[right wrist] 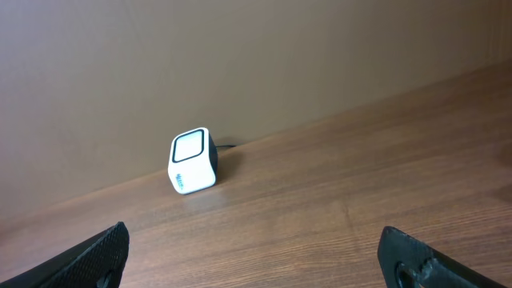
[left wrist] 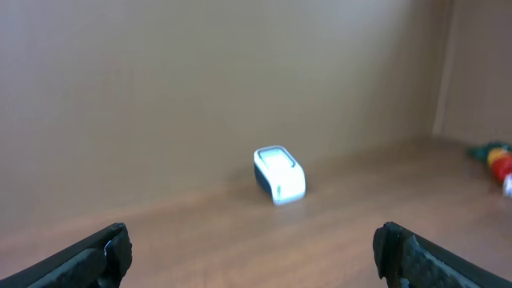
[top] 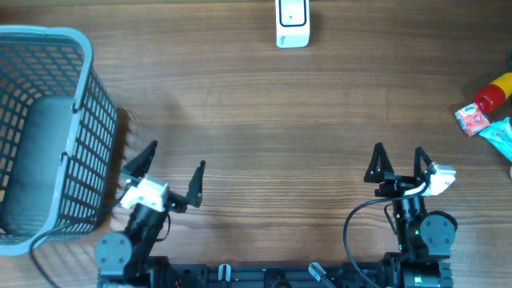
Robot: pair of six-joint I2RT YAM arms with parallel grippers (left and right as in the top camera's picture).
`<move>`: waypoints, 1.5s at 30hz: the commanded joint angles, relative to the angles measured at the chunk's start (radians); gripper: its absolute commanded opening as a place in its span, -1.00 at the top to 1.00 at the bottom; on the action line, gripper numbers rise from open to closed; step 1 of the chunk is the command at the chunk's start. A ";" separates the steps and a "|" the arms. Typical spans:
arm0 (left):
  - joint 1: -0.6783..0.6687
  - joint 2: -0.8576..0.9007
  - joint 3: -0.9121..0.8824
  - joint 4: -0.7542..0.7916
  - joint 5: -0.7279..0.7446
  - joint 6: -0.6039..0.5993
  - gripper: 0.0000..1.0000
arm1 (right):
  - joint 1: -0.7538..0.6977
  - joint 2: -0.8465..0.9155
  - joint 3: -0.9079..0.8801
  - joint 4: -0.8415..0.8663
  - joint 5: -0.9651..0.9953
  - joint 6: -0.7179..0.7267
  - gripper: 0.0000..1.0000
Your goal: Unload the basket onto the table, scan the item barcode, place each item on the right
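Near the base, the left gripper (top: 177, 154) and the right gripper (top: 398, 149) hang over the wooden table (top: 264, 120), fingers spread wide and grasping nothing. Further out, a grey basket (top: 98, 120) stands at the left, and the packaged items (top: 474, 120) lie at the right edge. Farthest stands the white scanner (top: 292, 22).

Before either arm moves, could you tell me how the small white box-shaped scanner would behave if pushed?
The small white box-shaped scanner looks squat and flat-based, so it would probably slide, not roll. Its smooth casing may slip when pinched.
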 commanded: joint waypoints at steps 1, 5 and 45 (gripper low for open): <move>-0.005 -0.016 -0.091 0.015 -0.089 0.035 -1.00 | 0.006 -0.010 -0.001 0.002 0.010 -0.017 -0.99; -0.010 -0.016 -0.108 -0.105 -0.207 0.020 -1.00 | 0.006 -0.010 -0.001 0.002 0.010 -0.017 -0.99; -0.010 -0.016 -0.108 -0.111 -0.290 -0.056 -1.00 | 0.005 -0.009 -0.001 0.003 -0.008 -0.178 -1.00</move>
